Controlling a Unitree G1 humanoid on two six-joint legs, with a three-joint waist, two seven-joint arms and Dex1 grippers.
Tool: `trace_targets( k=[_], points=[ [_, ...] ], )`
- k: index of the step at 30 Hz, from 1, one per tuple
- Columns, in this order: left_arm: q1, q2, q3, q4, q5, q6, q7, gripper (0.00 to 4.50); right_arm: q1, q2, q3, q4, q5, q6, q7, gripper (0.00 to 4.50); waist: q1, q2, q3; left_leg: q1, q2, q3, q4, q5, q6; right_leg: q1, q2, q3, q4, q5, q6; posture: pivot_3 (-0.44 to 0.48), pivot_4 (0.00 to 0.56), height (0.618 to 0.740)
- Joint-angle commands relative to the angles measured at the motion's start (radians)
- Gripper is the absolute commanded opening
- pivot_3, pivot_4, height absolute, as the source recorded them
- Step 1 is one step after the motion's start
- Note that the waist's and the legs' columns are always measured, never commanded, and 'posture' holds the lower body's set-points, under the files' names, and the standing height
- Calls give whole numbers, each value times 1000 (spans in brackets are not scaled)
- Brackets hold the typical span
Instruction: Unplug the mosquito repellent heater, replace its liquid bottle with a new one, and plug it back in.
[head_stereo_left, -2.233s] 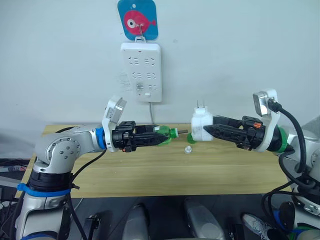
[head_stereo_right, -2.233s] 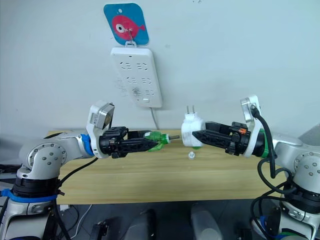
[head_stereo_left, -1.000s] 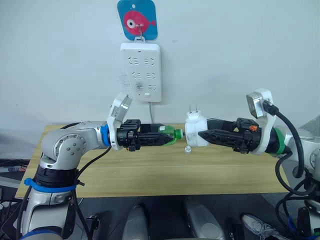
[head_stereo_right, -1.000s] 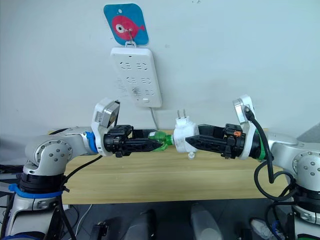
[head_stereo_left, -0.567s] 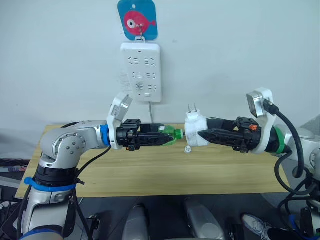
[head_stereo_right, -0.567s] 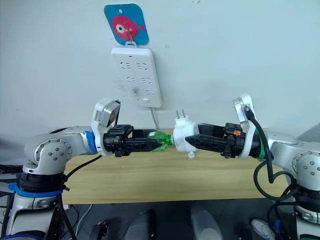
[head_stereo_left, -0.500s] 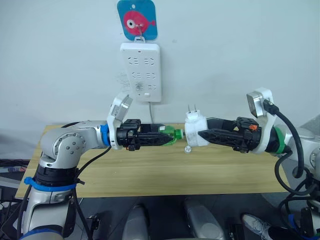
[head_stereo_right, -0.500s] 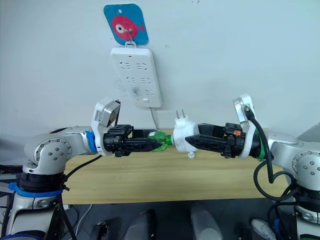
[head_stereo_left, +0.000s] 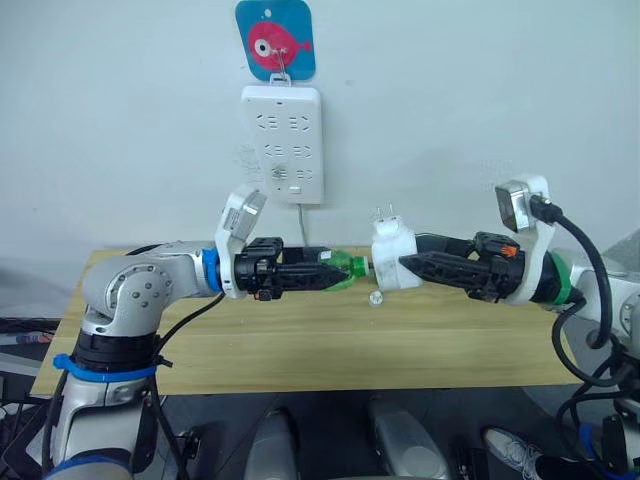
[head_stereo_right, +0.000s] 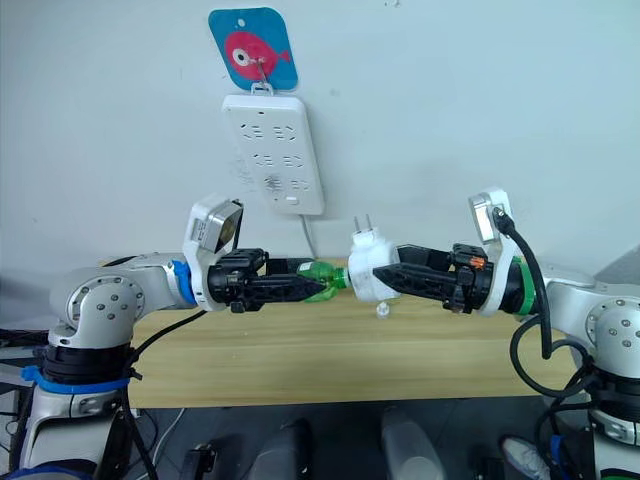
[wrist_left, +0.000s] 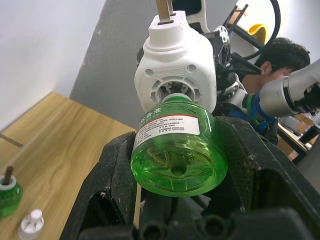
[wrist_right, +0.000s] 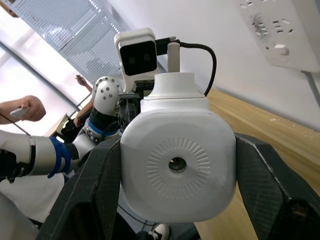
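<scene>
**Green bottle meets heater socket above the table**

Both arms reach toward each other over the wooden table (head_stereo_left: 300, 345), meeting in mid-air in front of the wall. The left gripper (head_stereo_left: 335, 273) is clamped on the new green liquid bottle (head_stereo_left: 345, 268), which lies on its side with its neck pointing at the right arm. In the left wrist view, the bottle's round base faces the camera between the two black fingers (wrist_left: 112, 190), and its neck sits at the round threaded socket on the underside of the mosquito repellent heater (wrist_left: 176, 75).

The right gripper (head_stereo_left: 405, 267) grips the heater by its white body, its plug prongs (head_stereo_left: 383, 213) pointing upward. In the right wrist view, the heater's vented face (wrist_right: 177, 164) lies squarely between the two fingers, which press on its sides.

On the table, the old green bottle (wrist_left: 9, 190) with its dark wick stands upright, with a small clear cap (wrist_left: 31, 224) just beside it. A white power strip (head_stereo_left: 282, 143) hangs on the wall under a blue card with a red fish (head_stereo_left: 274, 38). A person (wrist_left: 280, 60) is visible behind the right arm in the left wrist view.
</scene>
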Motion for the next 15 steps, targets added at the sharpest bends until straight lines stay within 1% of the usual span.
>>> trace_targets(
  k=[1,9,15],
  points=[
    [-29,-20,12,-37,-61,0,-6,2331,7,-5,14,-20,36,-7,-21,2875,0,0,0,0,0,0,0,0,0,0,0,0,0,0,0,-191,184,740],
    [-17,-17,4,-48,-51,-5,-9,2331,4,-3,19,-20,43,-20,-34,2875,0,0,0,0,0,0,0,0,0,0,0,0,0,0,0,-189,182,740],
    [-15,-14,29,-42,-87,17,-4,2331,6,-1,18,-15,33,-32,-42,2875,0,0,0,0,0,0,1,0,0,0,0,0,1,0,0,-190,183,740]
  ],
)
